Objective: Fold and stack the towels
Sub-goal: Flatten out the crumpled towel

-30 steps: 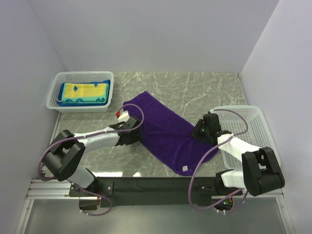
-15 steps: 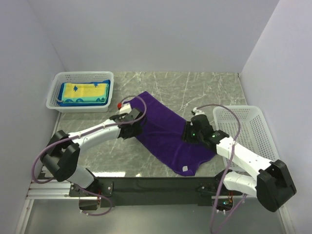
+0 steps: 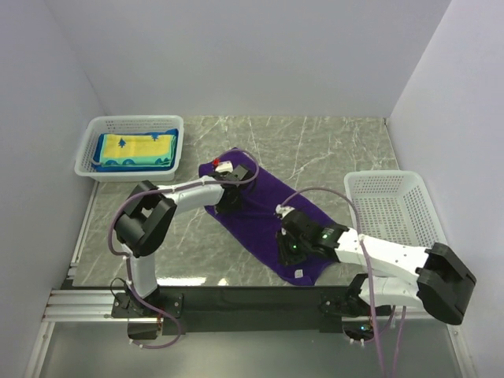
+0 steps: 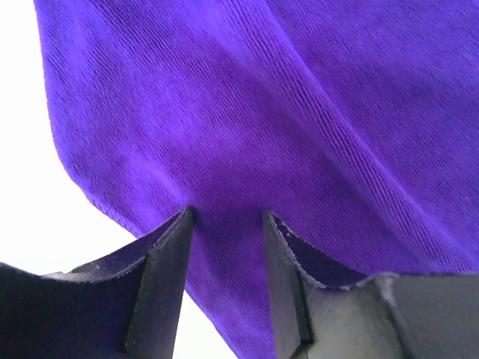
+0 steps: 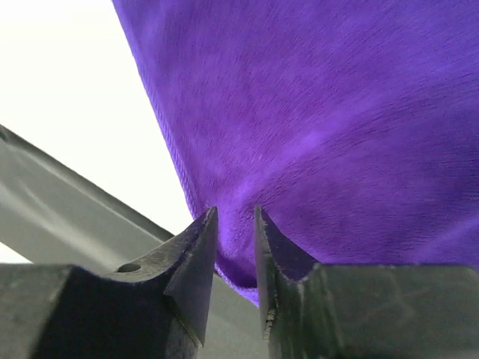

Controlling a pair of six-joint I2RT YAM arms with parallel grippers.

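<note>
A purple towel (image 3: pixel 260 209) lies spread in a slant on the marble table, a small white tag (image 3: pixel 299 273) at its near corner. My left gripper (image 3: pixel 228 197) presses down on the towel's left edge; in the left wrist view its fingers stand apart around flat purple cloth (image 4: pixel 299 112), gripper (image 4: pixel 228 213) open. My right gripper (image 3: pixel 287 246) sits on the towel's near end; in the right wrist view its jaws are narrow, with a bunched fold of the towel's edge (image 5: pixel 236 254) between them, gripper (image 5: pixel 236 211) still part open. A folded yellow, blue-bordered towel (image 3: pixel 138 146) lies in the left basket.
A white mesh basket (image 3: pixel 88 167) stands at the back left with the folded towels. A second white mesh basket (image 3: pixel 394 209) stands at the right, beside my right arm. The black base rail (image 3: pixel 252 299) runs along the near table edge, close to the towel's near corner.
Both arms swung inward onto the towel: the left gripper went up and right to its left edge, the right gripper left and nearer to its near end. Both jaws narrowed.
</note>
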